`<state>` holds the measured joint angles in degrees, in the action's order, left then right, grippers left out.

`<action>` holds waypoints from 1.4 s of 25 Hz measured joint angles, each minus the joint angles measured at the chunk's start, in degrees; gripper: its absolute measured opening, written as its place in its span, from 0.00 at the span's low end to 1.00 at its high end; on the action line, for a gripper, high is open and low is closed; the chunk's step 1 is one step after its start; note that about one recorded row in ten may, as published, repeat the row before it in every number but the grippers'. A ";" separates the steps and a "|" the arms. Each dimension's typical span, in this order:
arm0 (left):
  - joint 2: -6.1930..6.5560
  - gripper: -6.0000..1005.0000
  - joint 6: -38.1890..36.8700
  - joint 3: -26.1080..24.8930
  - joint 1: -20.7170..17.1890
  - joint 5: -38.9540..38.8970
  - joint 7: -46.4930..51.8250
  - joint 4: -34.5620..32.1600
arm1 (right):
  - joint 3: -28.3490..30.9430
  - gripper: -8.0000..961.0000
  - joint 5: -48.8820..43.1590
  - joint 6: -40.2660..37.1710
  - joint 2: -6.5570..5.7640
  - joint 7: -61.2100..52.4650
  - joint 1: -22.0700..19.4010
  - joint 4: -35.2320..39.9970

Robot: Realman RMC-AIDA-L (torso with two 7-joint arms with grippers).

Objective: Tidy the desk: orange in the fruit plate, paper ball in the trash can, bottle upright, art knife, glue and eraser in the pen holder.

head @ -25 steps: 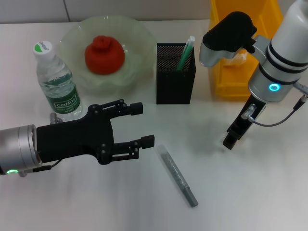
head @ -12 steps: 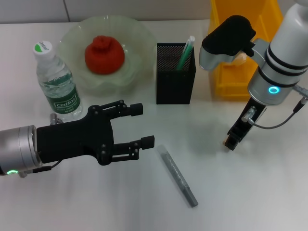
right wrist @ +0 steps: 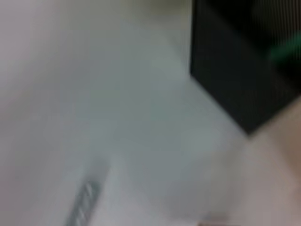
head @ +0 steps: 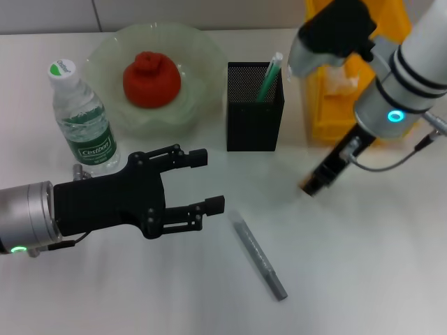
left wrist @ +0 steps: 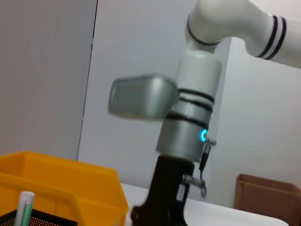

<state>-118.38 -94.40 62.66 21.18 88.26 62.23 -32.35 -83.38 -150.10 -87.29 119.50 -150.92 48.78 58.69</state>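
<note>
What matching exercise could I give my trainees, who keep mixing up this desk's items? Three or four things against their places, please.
Things:
1. clear plastic water bottle with green label
2. red round fruit
3. grey stick-shaped art knife
4. green-and-white pen-like stick

Places:
A. lying flat on the white desk
B. standing in the black mesh pen holder
C. upright beside the plate
D. resting in the pale green fruit plate

Pairs: 1-C, 2-D, 3-A, 4-B

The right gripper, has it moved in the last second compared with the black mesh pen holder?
Yes. In the head view the right gripper has swung toward the robot's left, closing on the black mesh pen holder, which stayed put.
</note>
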 joint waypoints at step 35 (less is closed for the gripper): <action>-0.01 0.78 1.40 -0.17 0.69 -0.20 0.00 0.04 | 9.04 0.41 94.75 22.36 0.24 105.24 -20.19 -35.45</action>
<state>-118.39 -93.00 62.49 21.87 88.06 62.23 -32.30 -74.33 -55.35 -64.93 119.73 -45.69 28.59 23.24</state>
